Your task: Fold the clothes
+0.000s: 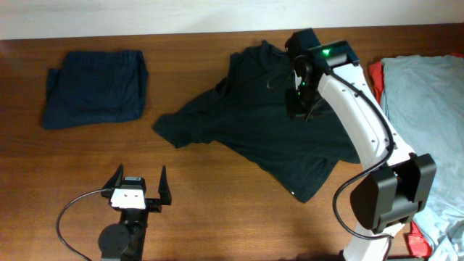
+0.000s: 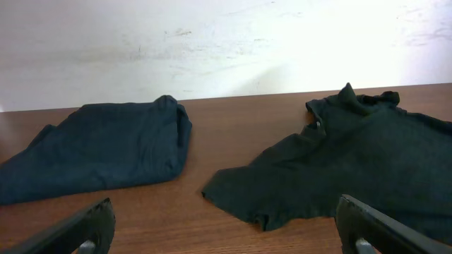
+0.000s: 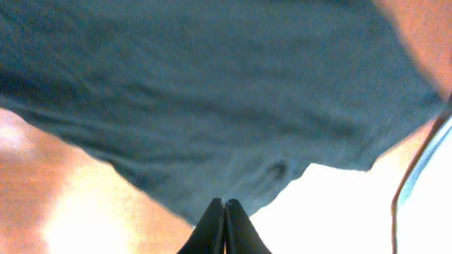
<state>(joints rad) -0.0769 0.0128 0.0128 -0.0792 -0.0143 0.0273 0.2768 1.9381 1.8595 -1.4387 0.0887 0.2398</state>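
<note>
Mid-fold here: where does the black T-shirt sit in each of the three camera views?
Overhead: black T-shirt spread at centre-right of the table.
Left wrist: black T-shirt in the right half, sleeve pointing left.
Right wrist: black T-shirt fills most of the frame, close up.
Landmark: folded navy garment, left of the shirt in overhead and left wrist; not in right wrist.

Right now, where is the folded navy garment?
In the overhead view, the folded navy garment lies on the robot's left at the far side of the table, apart from the black T-shirt to its right and beyond the left gripper.
</note>
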